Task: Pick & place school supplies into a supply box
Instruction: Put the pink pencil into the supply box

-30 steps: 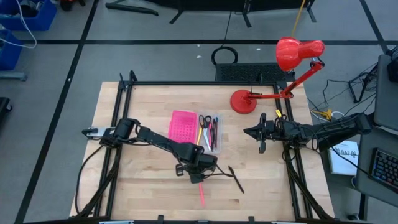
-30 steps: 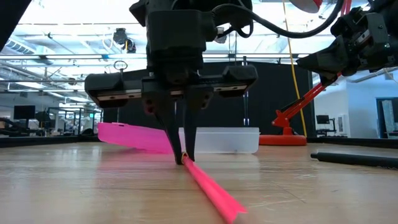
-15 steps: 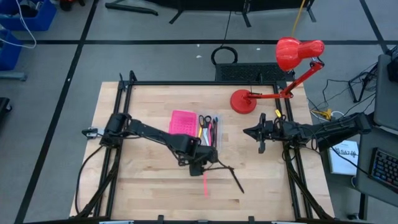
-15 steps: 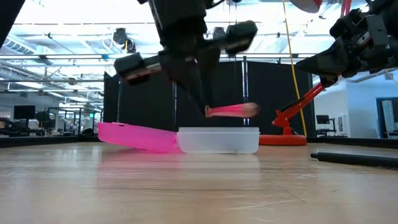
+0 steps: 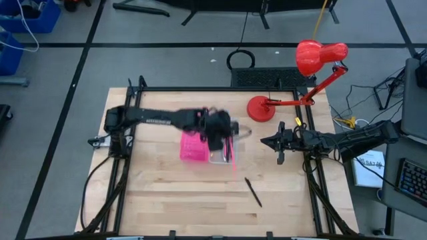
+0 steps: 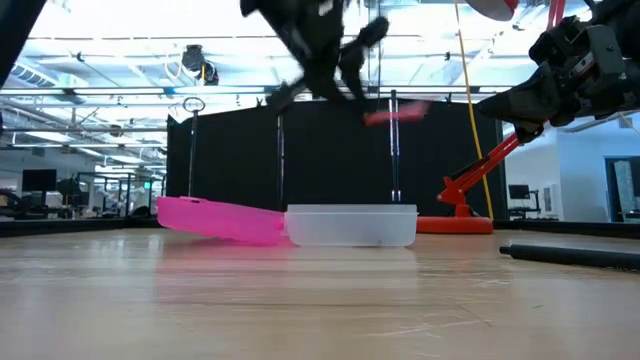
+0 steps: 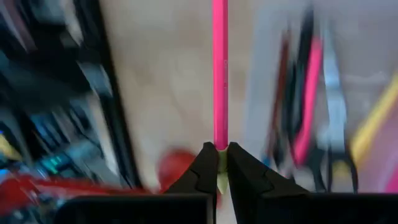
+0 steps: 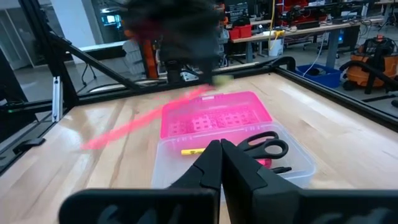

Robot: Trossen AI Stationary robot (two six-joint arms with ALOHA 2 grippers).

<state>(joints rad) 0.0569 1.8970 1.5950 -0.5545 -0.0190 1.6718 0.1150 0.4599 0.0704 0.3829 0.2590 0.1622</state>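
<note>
While the wooden table (image 5: 153, 193) lies mostly bare toward its near edge, the supply box (image 5: 223, 155), a clear tray joined to a pink perforated half (image 5: 192, 145), sits mid-table. Above it the left gripper (image 7: 219, 163) pinches one end of a slim pink pen (image 7: 219, 74), whose long axis runs straight out from the fingertips, roughly level. Waiting at the right edge, the right gripper (image 8: 219, 155) is closed and empty. A black pen (image 5: 252, 191) lies apart.

Pink pencil (image 7: 220, 74) between left fingers (image 7: 202, 174)
</note>
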